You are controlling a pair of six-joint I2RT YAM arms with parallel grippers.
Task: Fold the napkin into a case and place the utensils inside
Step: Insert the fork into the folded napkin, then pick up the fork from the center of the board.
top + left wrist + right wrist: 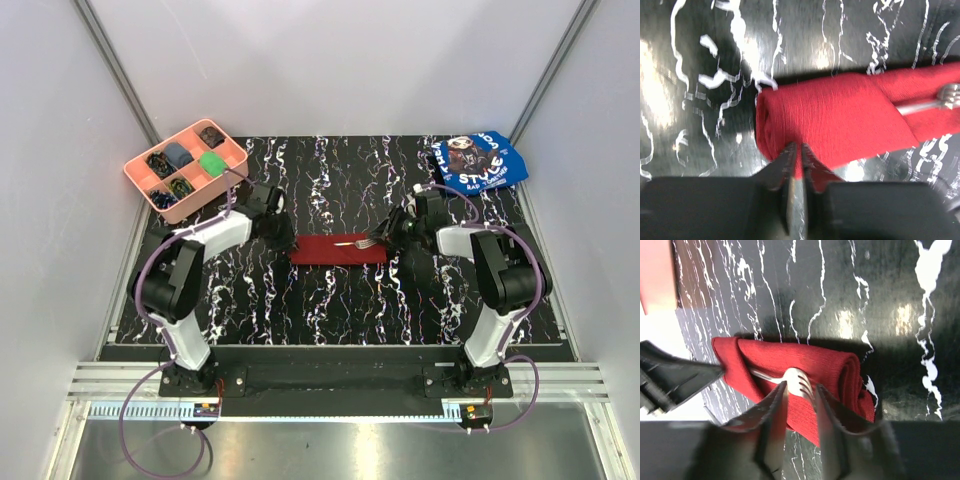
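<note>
Mid-frame in the top view, case [322, 251] lies flat, fork [358, 243] on it; left gripper [796, 148] at case's left end, jaws a narrow slit apart; right gripper [800, 389] slightly parted, astride fork tines.

napkin [832, 365]: dark red, folded into a layered strip on the black marbled table [865, 295] | fork [796, 376]: head on the cloth, handle under a fold | right gripper [800, 388]: fingertips apart, flanking fork head
</note>
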